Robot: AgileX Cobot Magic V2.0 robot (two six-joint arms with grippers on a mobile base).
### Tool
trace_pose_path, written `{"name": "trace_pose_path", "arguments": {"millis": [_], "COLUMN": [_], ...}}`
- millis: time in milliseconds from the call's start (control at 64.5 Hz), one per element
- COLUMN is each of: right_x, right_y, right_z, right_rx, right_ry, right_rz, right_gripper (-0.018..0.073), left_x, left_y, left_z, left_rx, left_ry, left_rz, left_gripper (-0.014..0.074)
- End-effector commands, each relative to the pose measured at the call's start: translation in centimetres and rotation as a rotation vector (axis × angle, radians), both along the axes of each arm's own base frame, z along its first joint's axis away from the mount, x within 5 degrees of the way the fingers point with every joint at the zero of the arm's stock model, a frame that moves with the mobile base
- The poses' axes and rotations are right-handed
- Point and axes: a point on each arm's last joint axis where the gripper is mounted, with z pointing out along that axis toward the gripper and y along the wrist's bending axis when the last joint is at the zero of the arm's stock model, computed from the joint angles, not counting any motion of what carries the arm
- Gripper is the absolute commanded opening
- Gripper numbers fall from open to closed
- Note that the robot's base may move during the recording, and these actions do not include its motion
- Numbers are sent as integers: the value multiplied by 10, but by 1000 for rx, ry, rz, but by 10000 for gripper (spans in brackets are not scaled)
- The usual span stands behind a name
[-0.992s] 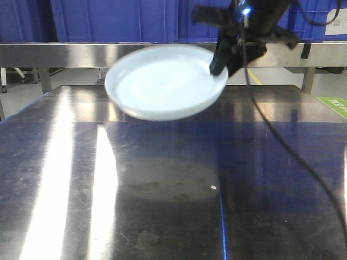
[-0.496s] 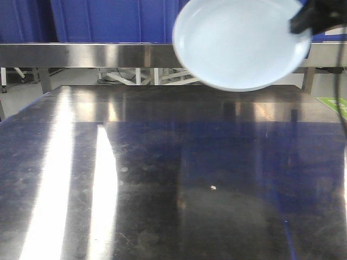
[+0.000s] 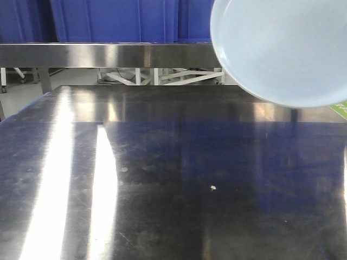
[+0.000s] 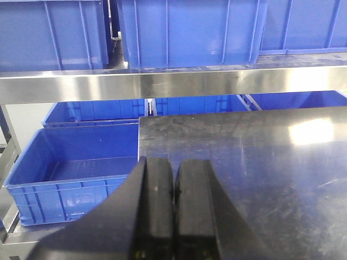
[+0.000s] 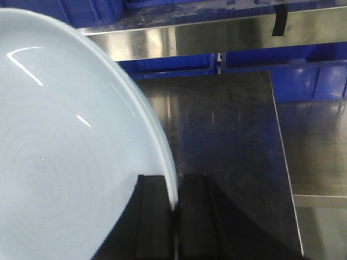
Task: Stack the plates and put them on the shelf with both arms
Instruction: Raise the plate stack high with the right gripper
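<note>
Gripping plate by rim, right hand faces blue crates; left hand closed.

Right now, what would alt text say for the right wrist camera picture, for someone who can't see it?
The robot's right hand pinches the rim of a round, glossy, pale bluish-white plate, which fills the left of the frame. Beyond lie a dark steel tabletop, a shiny steel shelf rail and blue plastic crates.

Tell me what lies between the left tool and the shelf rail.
In the left wrist view, bare tabletop and, on the left, empty blue crates lie between the shut left tool and the shelf rail.
</note>
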Motion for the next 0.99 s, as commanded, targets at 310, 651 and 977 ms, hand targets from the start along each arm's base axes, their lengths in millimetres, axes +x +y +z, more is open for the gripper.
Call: {"name": "trace_pose_path", "arguments": {"millis": [310, 651, 977], "right_x": [-54, -54, -54], "right_y": [-10, -10, -10], "right_z": [28, 28, 28], "right_rx": [39, 39, 39], "right_ry": [-316, -316, -316], "right_rz": [-19, -19, -19], "right_gripper": [57, 57, 57], "left_x": [1, 1, 1], "left_y": [1, 1, 1], "left_z": [16, 16, 16], "left_rx": [-30, -30, -30], "left_ry": [-98, -98, -98], "left_rz": [11, 11, 11], "left_gripper": [83, 83, 83]}}
